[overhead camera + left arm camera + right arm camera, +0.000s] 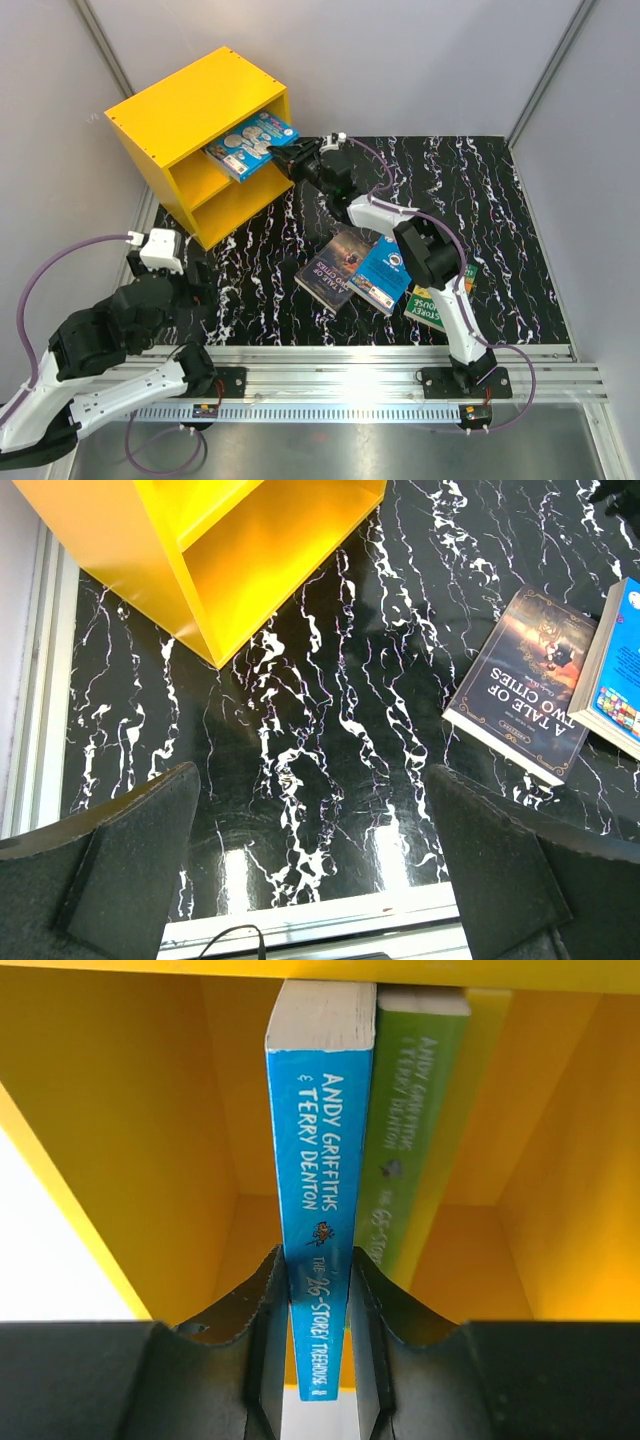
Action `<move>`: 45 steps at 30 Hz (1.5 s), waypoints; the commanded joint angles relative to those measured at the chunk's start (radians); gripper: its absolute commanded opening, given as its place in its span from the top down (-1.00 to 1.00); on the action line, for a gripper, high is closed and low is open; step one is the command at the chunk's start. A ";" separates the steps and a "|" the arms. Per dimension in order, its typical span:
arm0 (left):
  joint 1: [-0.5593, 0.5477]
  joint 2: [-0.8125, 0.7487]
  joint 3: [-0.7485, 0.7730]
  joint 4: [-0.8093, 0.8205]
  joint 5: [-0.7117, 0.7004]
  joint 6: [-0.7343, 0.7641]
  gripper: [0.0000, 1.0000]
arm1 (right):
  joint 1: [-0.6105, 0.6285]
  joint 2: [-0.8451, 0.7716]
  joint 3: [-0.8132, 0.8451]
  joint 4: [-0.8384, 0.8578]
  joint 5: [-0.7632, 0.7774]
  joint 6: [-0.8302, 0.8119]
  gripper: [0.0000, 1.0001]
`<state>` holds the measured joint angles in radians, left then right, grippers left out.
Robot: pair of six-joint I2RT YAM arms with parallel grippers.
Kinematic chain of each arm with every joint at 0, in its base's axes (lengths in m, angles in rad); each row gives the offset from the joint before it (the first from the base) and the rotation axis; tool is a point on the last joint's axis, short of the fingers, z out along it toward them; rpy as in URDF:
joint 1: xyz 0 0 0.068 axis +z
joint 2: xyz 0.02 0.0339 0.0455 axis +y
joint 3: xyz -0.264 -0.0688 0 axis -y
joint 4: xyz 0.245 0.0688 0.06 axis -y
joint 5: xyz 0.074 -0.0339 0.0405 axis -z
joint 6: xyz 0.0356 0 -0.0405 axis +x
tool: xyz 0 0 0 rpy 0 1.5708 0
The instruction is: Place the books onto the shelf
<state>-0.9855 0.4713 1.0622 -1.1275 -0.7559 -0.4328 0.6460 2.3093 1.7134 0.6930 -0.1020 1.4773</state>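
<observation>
**Reader:** What does the right tool (316, 1272) hold?

**Legend:** Both fingers are clamped on the spine of a blue book (315, 1140), "The 26-Storey Treehouse". The book sits partway inside the upper compartment of the shelf (190, 105), cover up. Its outer end projects from the open front, above the middle board (197, 178).

**Reader:** And around it?

**Legend:** Beside the spine, a green book shows inside the same compartment. The left tool (315, 865), fingers spread wide and holding nothing, hangs over bare bench (300, 730) just in front of the shelf's near corner. Three books lie on the bench, well out from the shelf front. Nearest the shelf is a dark book (335, 265), "A Tale of Two Cities". A second blue book (385, 272) lies against the edge of the dark one that faces away from the shelf. A second green book (432, 308) lies farthest out. The right arm (425, 250) passes over the green book on its way to the shelf.

**Reader:** What cannot be read?

**Legend:** The shelf's top panel hides the held book's inner end, and whether the book rests on the board cannot be told. The right arm covers much of the green book on the bench, leaving only part of its yellow lettering. In the left wrist view the frame edge cuts off the second blue book.
</observation>
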 commanded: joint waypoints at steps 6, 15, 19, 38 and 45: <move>-0.004 -0.003 -0.008 0.054 -0.003 0.020 -0.97 | 0.010 -0.016 0.187 -0.118 0.091 -0.034 1.00; -0.004 -0.025 -0.014 0.057 0.001 0.022 -0.97 | 0.011 0.019 0.279 -0.231 0.087 -0.038 0.93; -0.004 -0.033 -0.016 0.061 0.004 0.026 -0.97 | 0.021 -0.002 0.270 -0.269 0.085 -0.080 0.17; -0.005 -0.045 -0.025 0.067 0.004 0.028 -0.97 | 0.050 -0.243 0.012 -0.377 0.047 -0.262 0.19; -0.004 -0.046 -0.025 0.067 0.001 0.026 -0.97 | 0.052 -0.177 0.078 -0.392 0.021 -0.259 1.00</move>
<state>-0.9855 0.4381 1.0382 -1.1038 -0.7513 -0.4183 0.6910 2.1151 1.7409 0.2638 -0.0662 1.2419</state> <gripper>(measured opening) 0.987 0.010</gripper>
